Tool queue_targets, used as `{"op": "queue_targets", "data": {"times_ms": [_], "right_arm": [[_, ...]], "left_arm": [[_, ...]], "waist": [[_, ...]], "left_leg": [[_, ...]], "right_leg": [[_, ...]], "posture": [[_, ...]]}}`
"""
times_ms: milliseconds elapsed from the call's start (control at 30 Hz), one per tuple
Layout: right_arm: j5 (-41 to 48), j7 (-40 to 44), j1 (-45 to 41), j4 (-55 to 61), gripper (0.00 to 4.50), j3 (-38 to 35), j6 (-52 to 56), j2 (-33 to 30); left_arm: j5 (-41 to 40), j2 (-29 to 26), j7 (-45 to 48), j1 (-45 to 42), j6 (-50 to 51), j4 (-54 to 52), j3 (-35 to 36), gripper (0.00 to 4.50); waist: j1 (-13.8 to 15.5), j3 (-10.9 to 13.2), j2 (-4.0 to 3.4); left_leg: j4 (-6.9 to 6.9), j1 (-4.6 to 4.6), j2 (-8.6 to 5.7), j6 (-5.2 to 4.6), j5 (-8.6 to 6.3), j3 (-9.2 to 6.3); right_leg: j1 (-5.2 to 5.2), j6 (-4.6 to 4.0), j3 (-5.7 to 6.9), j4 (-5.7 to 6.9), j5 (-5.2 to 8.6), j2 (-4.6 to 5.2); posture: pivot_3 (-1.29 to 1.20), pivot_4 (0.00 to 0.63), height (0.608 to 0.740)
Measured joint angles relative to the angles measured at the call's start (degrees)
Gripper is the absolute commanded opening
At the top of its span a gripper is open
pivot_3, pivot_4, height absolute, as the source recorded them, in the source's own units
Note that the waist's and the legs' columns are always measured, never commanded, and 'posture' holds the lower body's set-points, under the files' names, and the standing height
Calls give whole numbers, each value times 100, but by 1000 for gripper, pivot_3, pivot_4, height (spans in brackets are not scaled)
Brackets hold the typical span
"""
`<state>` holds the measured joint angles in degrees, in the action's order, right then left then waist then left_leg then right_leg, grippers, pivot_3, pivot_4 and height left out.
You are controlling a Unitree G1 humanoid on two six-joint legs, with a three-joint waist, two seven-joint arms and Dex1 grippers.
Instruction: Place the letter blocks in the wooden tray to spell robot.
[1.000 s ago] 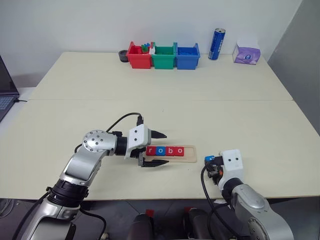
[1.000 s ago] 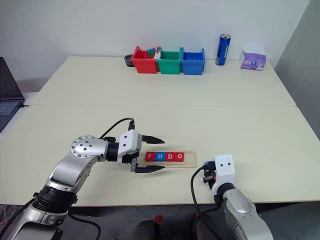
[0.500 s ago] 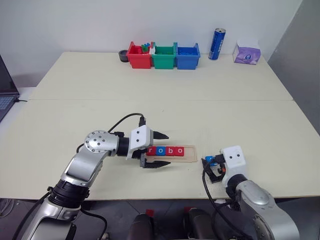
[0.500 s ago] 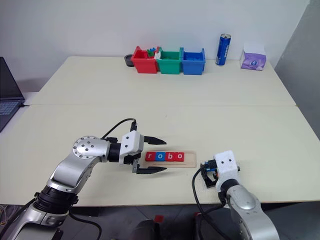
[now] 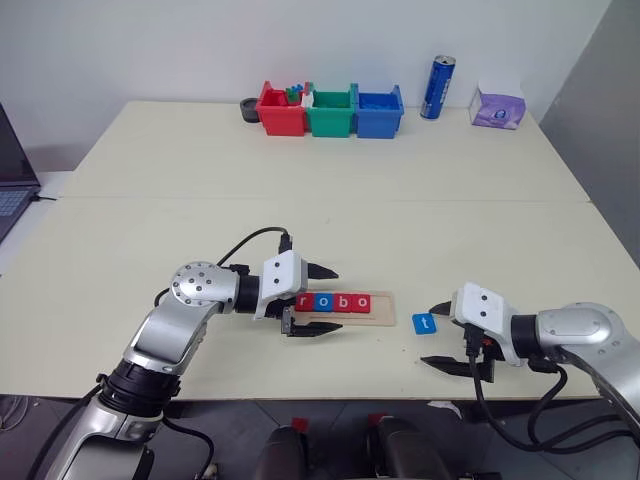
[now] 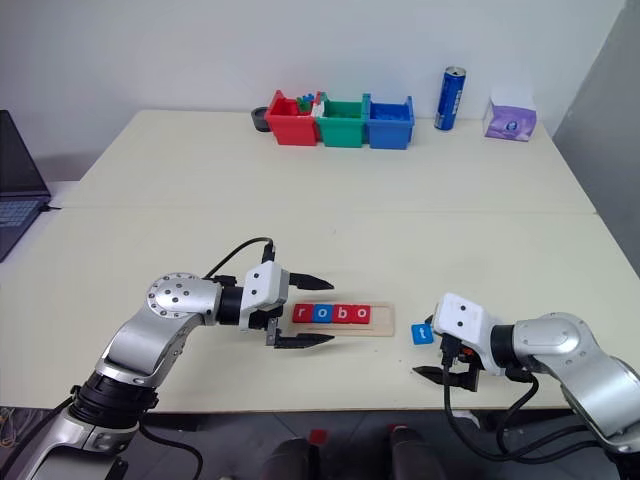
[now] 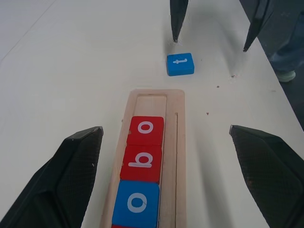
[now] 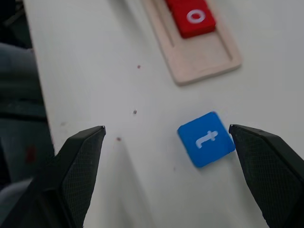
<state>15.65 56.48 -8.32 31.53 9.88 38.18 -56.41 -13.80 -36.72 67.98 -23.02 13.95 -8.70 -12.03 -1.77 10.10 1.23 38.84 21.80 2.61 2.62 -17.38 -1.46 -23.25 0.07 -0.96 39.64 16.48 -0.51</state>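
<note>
The left claw (image 5: 314, 301) sits wide open and empty at the left end of the wooden tray (image 5: 381, 319), its 2 fingers straddling that end without closing on anything. In the tray's groove lie 4 letter blocks (image 5: 332, 302) reading r, o, b, o, touching one another. The slot at the tray's right end is bare, so the job looks 4 parts done, with 1 tile to go. That tile, the blue t block (image 5: 424, 322), lies flat on the tabletop (image 5: 300, 220) just beside the tray's right end, apart from it. The right claw (image 5: 441, 337) hangs wide open and empty just to the right of it. The next move probably calls for lowering over the t, pinching its edges and sliding or lifting it into the bare slot. The tabletop's near edge is close; open room lies behind the tray.
</note>
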Motion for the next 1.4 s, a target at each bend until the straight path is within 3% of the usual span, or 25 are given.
{"op": "queue_targets", "data": {"times_ms": [400,500,733,900,1167,1400], "right_arm": [[-353,606,-866,-1431,4436,600,-777,334],[-295,738,-960,-1594,3810,642,-646,428],[-297,843,-1178,-1893,1447,665,-404,565],[-281,822,-1252,-1850,1460,664,-194,593],[34,592,-1811,-1305,1460,634,530,1185],[-343,524,-2275,-1703,1460,1208,283,1453]], "left_arm": [[2,-1,-104,21,29,-18,0,4500],[2,-4,-104,22,23,-18,0,4500],[8,-40,-111,50,-73,-6,8,4500],[44,-263,-119,132,-138,191,141,4500],[116,-419,-115,136,-330,490,277,4500],[125,-320,-128,87,-328,471,266,4500]], "waist": [[23,1,1],[25,1,1],[25,1,0],[24,1,0],[20,2,-1],[22,2,-1]], "left_leg": [[4,2,2,1,1,-2],[5,1,1,1,1,-1],[6,-2,2,1,1,-2],[7,-3,2,2,1,-2],[9,-2,2,2,1,-3],[9,-2,2,2,1,-2]], "right_leg": [[-1,-1,3,5,-1,3],[-1,-1,2,8,-1,4],[-1,-2,4,16,-1,4],[-2,-2,3,21,-1,4],[-4,-2,5,25,-1,5],[-5,-2,6,26,-1,5]], "posture": [[0,150,740],[0,150,740],[0,150,740],[0,150,740],[0,150,740],[0,150,740]]}}
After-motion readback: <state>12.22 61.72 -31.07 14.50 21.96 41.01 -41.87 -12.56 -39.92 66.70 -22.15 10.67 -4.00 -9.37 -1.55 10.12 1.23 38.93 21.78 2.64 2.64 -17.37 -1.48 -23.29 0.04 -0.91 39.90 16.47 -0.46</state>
